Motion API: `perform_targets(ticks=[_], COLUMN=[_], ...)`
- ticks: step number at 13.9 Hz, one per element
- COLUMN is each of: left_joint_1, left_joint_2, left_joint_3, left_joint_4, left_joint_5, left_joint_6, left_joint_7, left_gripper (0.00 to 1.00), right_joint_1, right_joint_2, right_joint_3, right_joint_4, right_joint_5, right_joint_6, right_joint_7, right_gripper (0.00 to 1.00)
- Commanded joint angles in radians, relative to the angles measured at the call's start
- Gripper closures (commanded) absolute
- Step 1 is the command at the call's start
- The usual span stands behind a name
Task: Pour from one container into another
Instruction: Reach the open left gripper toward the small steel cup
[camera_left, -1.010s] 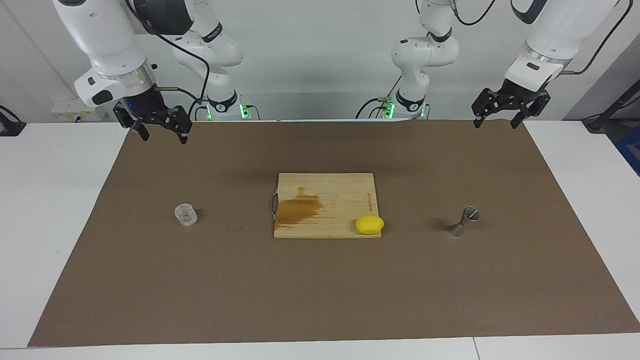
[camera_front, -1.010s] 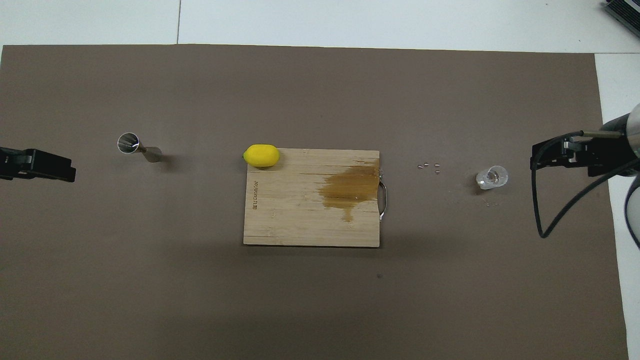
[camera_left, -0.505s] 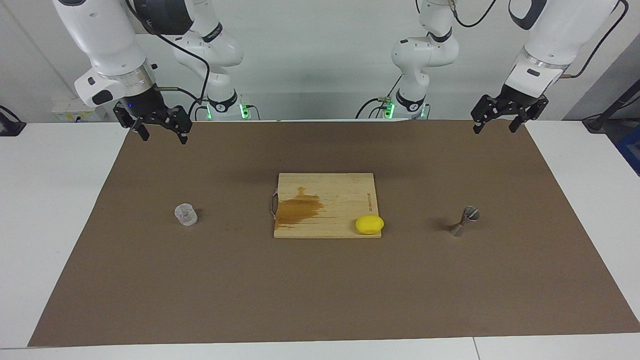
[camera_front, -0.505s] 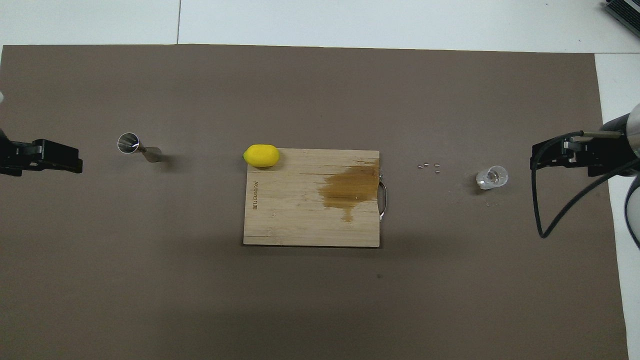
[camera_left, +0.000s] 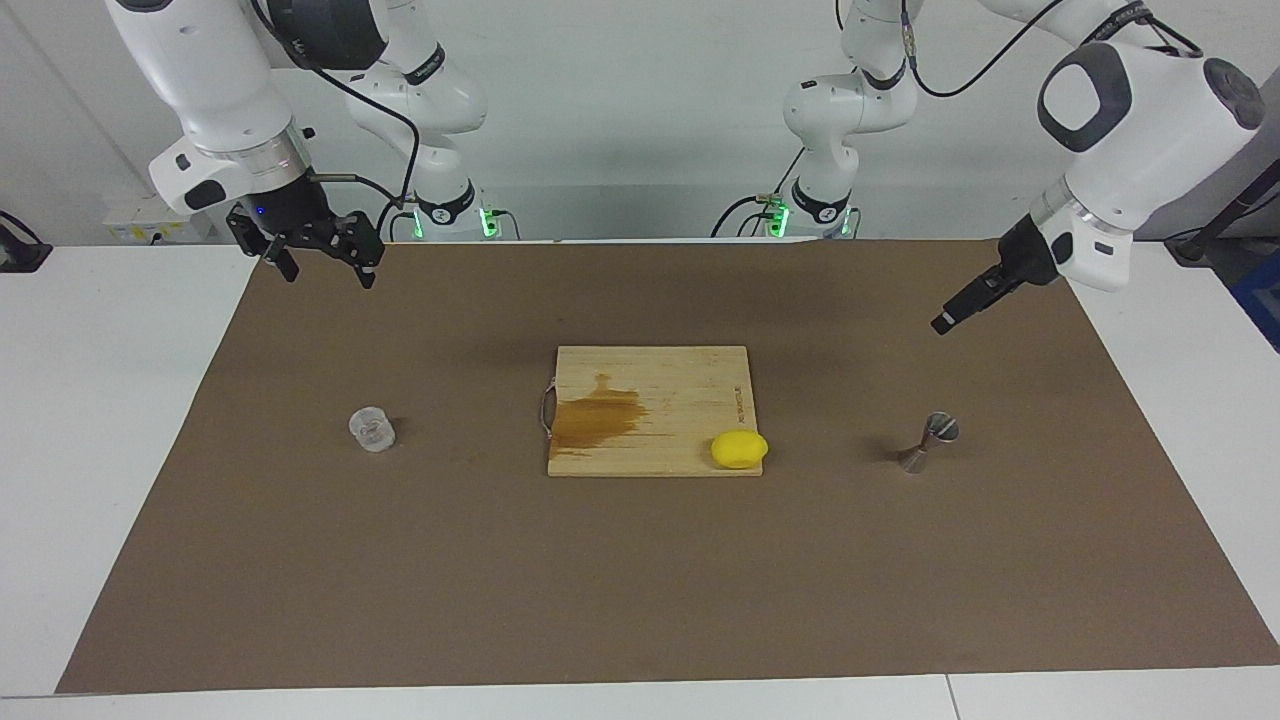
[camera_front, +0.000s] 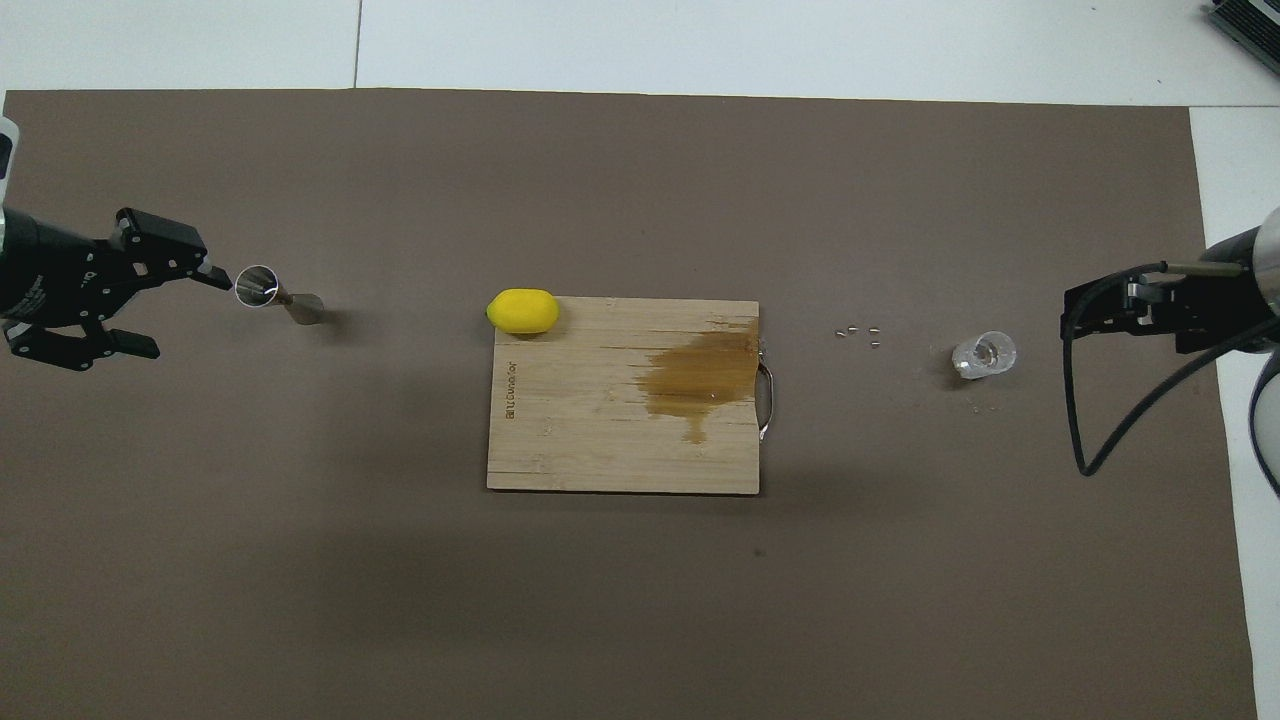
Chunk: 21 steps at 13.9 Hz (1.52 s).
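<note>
Standing upright on the brown mat (camera_left: 640, 600) toward the right arm's end of the counter (camera_left: 100, 400), the clear cup (camera_left: 372, 429) is seen untouched. The metal jigger (camera_left: 928, 441) is set upright on the same mat toward the left arm's end, well apart from the cup. Between the two, a wooden cutting board (camera_left: 655, 395) is laid flat; a brown stain (camera_left: 598, 415) is marked on it at the end toward the cup, and a yellow lemon (camera_left: 739, 449) is rested at the board's corner toward the jigger. A few small pellets (camera_front: 858, 333) are scattered on the mat between the board and the cup.

The left gripper (camera_front: 180, 310) is held in the air over the mat beside the jigger, tilted toward it, with its jaws spread wide and nothing held; no contact with the jigger is shown in the facing view. The right gripper (camera_left: 322, 262) is held raised over the mat's edge nearest the robots, jaws likewise wide apart and empty.
</note>
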Motion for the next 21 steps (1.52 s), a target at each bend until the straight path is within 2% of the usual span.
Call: perform_targets(ticks=[1,3,6,7,9,15,18,21], left_joint_1=[0.078,0.106,0.147,0.152,0.170,0.213,0.207,0.195], left_joint_2=[-0.013,-0.042,-0.058,-0.062,-0.053,-0.024,-0.009,0.017], left_joint_3=[-0.002,-0.002,-0.004,-0.004,-0.005,-0.005,-0.005,-0.005], left_joint_4=[-0.137,-0.260,-0.392,-0.432,-0.486,-0.549,-0.549,-0.538], left_joint_5=[-0.237,-0.419,-0.663,-0.736,-0.851,-0.971,-0.988,-1.072], left_joint_6=[0.156,0.331,0.486,0.529,0.529,0.457,0.442,0.462], left_joint_7=[-0.239,-0.378,-0.430,-0.442,-0.441,-0.433,-0.429,-0.423], left_gripper=[0.00,0.00,0.00,0.00,0.00,0.00,0.00,0.00], right_joint_1=[-0.012,-0.012,-0.012,-0.012,-0.012,-0.012,-0.012,-0.012], right_joint_2=[-0.010,-0.010,-0.010,-0.010,-0.010,-0.010,-0.010,-0.010], right_joint_3=[0.010,0.010,0.010,0.010,0.010,0.010,0.010,0.010], right_joint_4=[-0.016,-0.016,-0.016,-0.016,-0.016,-0.016,-0.016,-0.016], right_joint_5=[0.000,0.000,0.000,0.000,0.000,0.000,-0.002,-0.002], right_joint_6=[0.008,0.008,0.008,0.008,0.008,0.008,0.008,0.008], right_joint_7=[0.019,0.019,0.019,0.019,0.019,0.019,0.019,0.019], right_gripper=[0.00,0.00,0.00,0.00,0.00,0.00,0.00,0.00])
